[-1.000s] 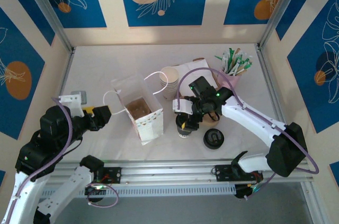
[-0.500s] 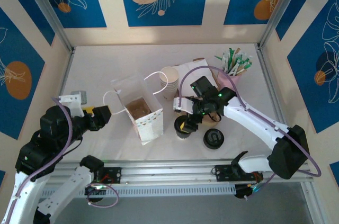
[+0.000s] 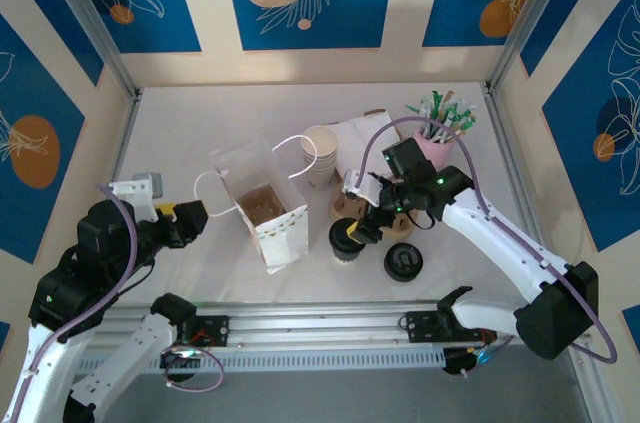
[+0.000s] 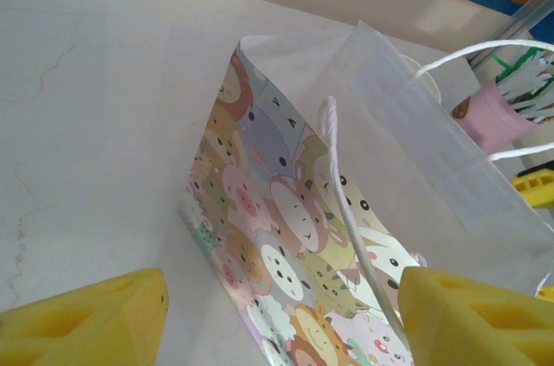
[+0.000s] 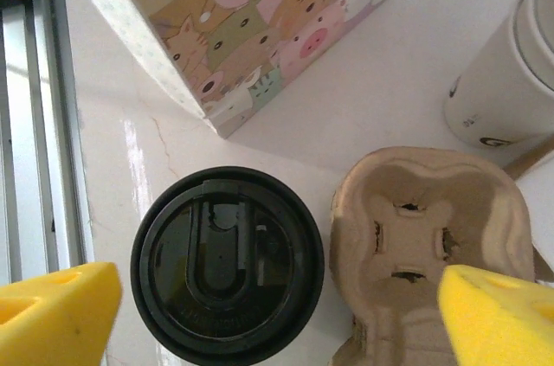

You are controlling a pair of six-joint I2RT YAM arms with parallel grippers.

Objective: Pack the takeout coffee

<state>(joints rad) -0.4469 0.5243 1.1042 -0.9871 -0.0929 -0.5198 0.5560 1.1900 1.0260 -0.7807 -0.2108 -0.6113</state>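
Right wrist: we see the right gripper (image 5: 277, 314) gaping, fingers (image 5: 52, 318) cropped, above the takeout coffee (image 5: 227, 262) at 6 o'clock, its cup body hidden.

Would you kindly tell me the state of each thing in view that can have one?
Cream paper cup with round black plastic lid: lidded, upright.
Cartoon-animal paper bag: upright, top open.
Flat black plastic lid: loose, not on a cup.
Stack of cream paper cups: unlidded.
Brown pulp cup carrier: visible slot empty.
Right gripper: fingers open, over the lidded cup.
Left gripper: fingers open, empty.
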